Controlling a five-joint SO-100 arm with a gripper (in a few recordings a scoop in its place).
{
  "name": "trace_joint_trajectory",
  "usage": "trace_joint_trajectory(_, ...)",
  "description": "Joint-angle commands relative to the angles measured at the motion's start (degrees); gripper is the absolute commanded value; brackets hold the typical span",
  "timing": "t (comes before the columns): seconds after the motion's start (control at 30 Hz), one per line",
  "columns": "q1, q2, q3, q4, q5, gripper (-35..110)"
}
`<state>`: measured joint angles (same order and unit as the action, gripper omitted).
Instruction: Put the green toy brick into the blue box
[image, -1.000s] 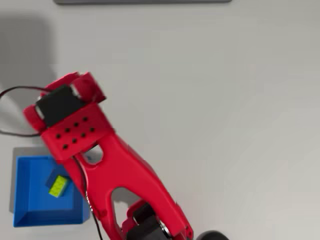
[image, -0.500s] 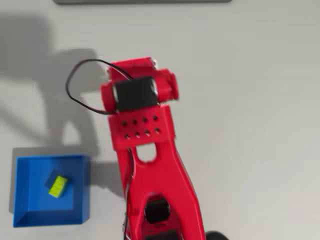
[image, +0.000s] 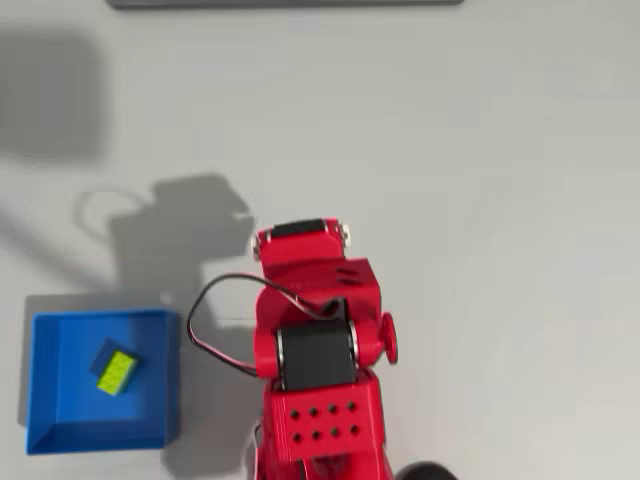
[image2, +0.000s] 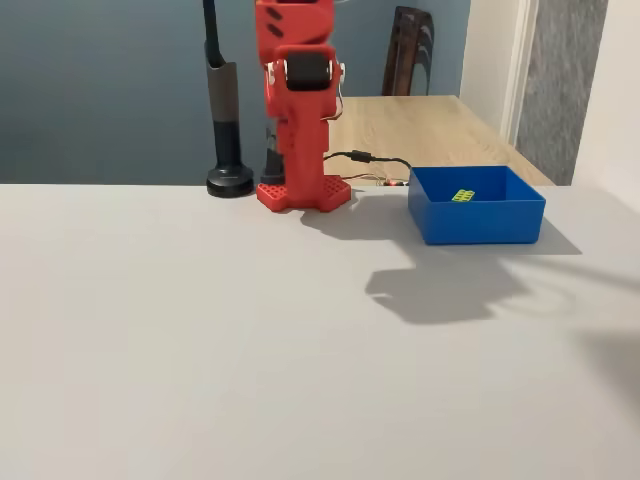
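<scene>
- Pale grey tabletop (image: 500, 200) lies bare across most of the overhead view, with wide open room above and to the right of the arm.
- At lower left, the square bright blue shallow plastic box (image: 60, 420) sits near the picture's left edge; the tiny lime-green studded toy brick (image: 116, 371) lies inside it, apart from the walls.
- Right of the box, the red robot arm (image: 315, 350) is folded upright over its base, its lower part cut off by the bottom edge.
- Its gripper (image: 300, 232) seems tucked beneath the wrist; jaws cannot be told.
</scene>
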<state>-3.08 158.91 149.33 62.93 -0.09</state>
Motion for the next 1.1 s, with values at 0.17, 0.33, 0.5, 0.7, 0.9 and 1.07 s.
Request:
trace_joint_trajectory(0.17, -0.1, 17.1, 13.1, -2.3, -0.1, 0)
trace_joint_trajectory(0.33, 0.2, 21.4, 18.4, -3.9, -0.3, 0)
trace_joint_trajectory(0.5, 0.4, 23.2, 21.9, -5.2, -0.6, 0)
trace_joint_trajectory(0.7, 1.0, 25.4, 26.8, -8.7, -1.7, 0)
trace_joint_trajectory(0.9, 1.4, 26.7, 28.4, -8.9, -1.2, 0)
trace_joint_trajectory(1.07, 1.1, 26.8, 28.4, -8.9, -1.1, 0)
